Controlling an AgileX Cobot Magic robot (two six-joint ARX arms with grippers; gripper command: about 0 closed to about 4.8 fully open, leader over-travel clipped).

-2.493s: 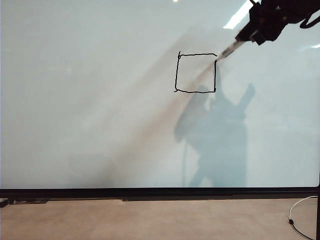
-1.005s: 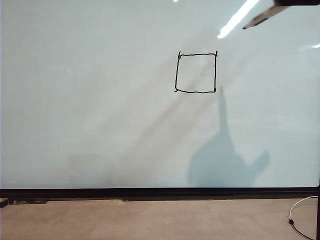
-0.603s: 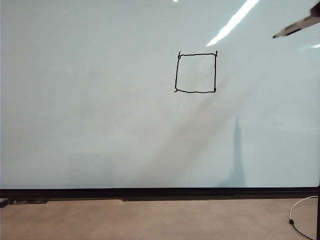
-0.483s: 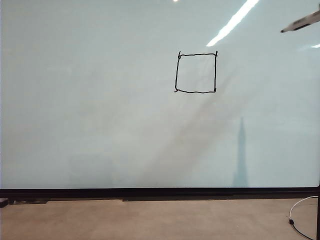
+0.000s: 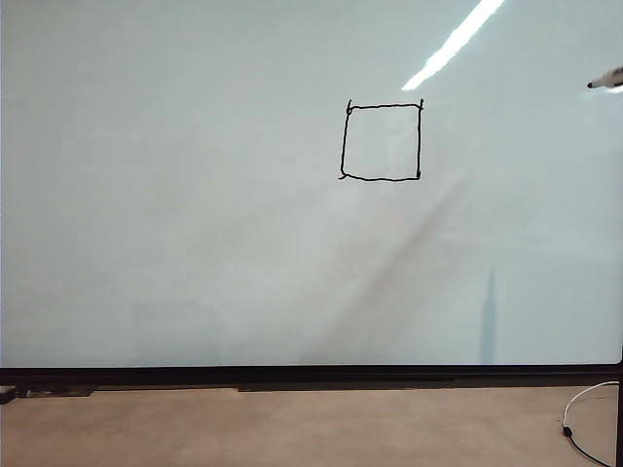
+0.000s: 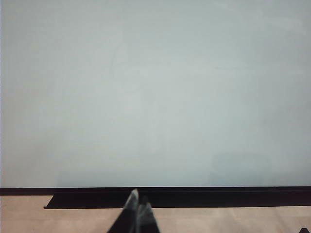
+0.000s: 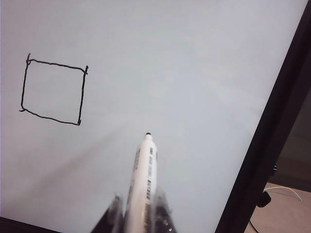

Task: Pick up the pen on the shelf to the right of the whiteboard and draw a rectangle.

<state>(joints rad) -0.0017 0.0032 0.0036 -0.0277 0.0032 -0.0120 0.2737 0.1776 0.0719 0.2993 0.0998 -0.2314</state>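
Right pincer [image 7: 138, 213] clamped on pen [image 7: 143, 179], tip clear of whiteboard [image 7: 170, 73], rectangle [image 7: 52, 90] off aside; left pincer [image 6: 137, 213] closed, empty, low

Since the earliest picture the right gripper [image 7: 138, 213], clamped on the pen [image 7: 142, 184], has drawn back off the whiteboard [image 5: 195, 243] and out past the exterior view's right edge. Only the pen's dark tip still shows there, well right of the rectangle [image 5: 382, 142], whose top-right corner it had been touching.
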